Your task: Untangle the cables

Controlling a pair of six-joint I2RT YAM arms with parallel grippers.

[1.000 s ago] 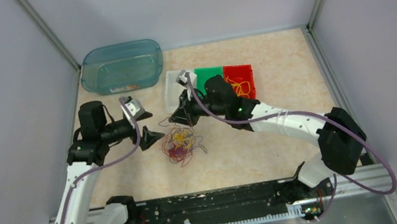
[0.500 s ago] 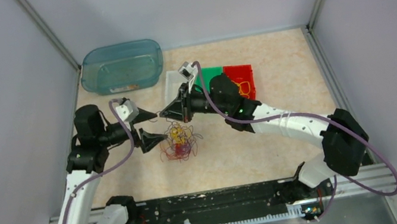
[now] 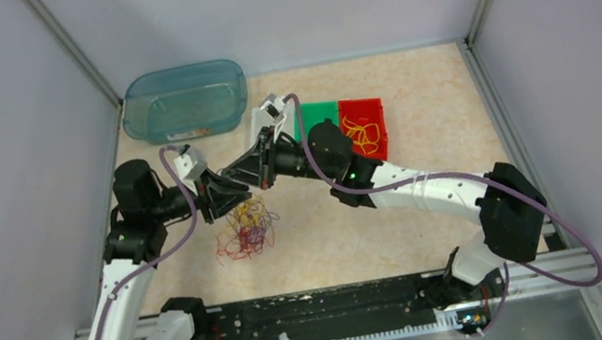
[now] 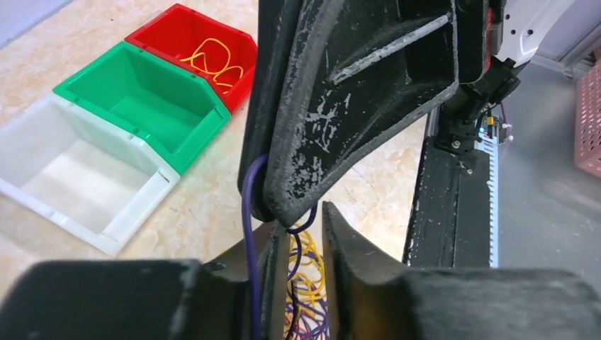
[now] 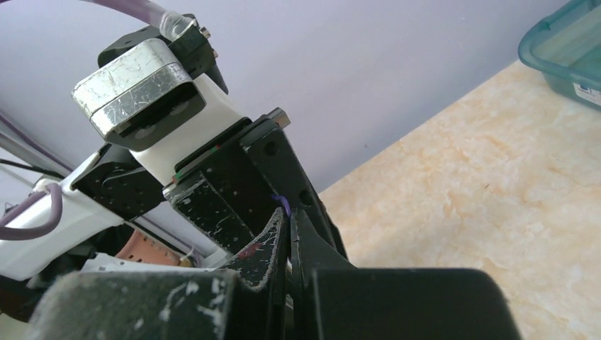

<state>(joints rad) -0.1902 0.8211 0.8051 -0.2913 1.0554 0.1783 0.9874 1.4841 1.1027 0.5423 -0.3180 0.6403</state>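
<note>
Red bin (image 3: 374, 104) holds yellow cable loops (image 3: 362, 133), green bin (image 3: 318, 114) & white bin (image 4: 78, 177) beside it twd bench's far edge; R gripper (image 5: 287, 216) jaws pinch a strand, L gripper (image 4: 299, 216) jaws narrowly apart w/ strands between, tangled cables (image 3: 243, 229) hanging below, over left-centre bench.

The tabletop (image 3: 433, 103) looks smooth, marble-patterned. The red bin (image 4: 186, 32) is glossy plastic; the cables (image 4: 306, 287) slick-sheathed, the right tool (image 4: 283, 212) scuffed matt black.

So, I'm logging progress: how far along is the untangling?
Done: yellow cable lies in the red bin. In hand: right gripper pinches a dark strand, left gripper open around it. Left: the tangle hanging below the grippers.
</note>
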